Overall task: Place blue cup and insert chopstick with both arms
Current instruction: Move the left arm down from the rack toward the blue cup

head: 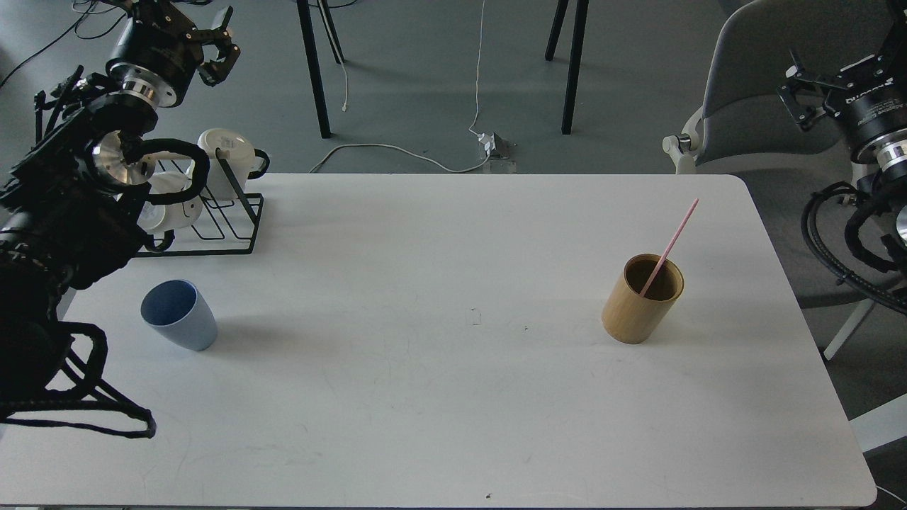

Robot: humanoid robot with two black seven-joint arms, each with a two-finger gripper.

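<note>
The blue cup (178,314) stands upright on the white table (425,397) at the left, its mouth open toward me. The pink chopstick (673,241) leans inside a tan bamboo holder (641,301) on the right side of the table, its upper end sticking out up and to the right. My left gripper (216,49) hovers high at the far left, well behind the cup, fingers spread with nothing between them. My right gripper (801,92) hangs beyond the table's right edge, far from the holder, fingers apart and empty.
A black wire mug rack (220,227) with white mugs (227,159) stands at the back left of the table, partly hidden by my left arm. A grey chair (765,85) sits off the right rear corner. Table legs and cables lie on the floor behind.
</note>
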